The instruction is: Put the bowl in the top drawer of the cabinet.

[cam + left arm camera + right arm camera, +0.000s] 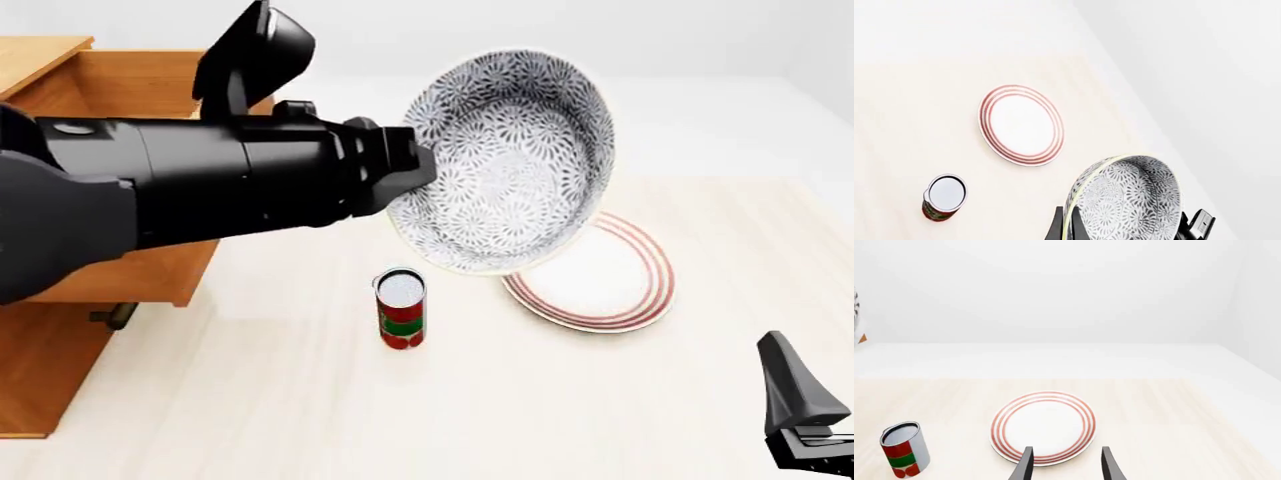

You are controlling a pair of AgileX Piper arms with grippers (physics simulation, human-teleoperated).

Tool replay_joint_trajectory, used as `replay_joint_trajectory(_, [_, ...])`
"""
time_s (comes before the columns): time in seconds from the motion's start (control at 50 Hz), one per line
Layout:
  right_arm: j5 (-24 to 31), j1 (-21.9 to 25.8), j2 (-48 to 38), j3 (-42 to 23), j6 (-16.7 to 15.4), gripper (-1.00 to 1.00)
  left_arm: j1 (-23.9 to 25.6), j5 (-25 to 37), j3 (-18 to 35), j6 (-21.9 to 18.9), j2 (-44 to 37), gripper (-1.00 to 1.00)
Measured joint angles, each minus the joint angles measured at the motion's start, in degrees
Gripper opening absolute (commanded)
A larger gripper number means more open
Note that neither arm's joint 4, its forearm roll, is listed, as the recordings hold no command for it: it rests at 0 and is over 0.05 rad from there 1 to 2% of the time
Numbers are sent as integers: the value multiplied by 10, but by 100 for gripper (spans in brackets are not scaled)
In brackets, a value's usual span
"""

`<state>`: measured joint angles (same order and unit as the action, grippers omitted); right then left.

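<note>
**Bowl held by its rim, high over the table**

The left gripper [1127, 231] pinches the bowl [507, 160] by its rim, tilted almost on edge, in the air above the plate [594, 275] and the can [400, 308]. It looks stiff, glazed and breakable, so probably slippery; a rim hold fits, but a deeper bite seems safer. The top drawer [140, 85] stands open to the left. The right gripper [1066, 465] has its fingers spread and holds nothing.
</note>
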<state>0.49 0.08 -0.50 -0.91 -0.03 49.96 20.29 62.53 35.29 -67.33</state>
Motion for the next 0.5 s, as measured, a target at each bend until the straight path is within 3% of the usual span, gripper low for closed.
replay_joint_trajectory(0.5, [0, 0, 0, 0, 0, 100, -50, 34, 12, -12, 49, -100])
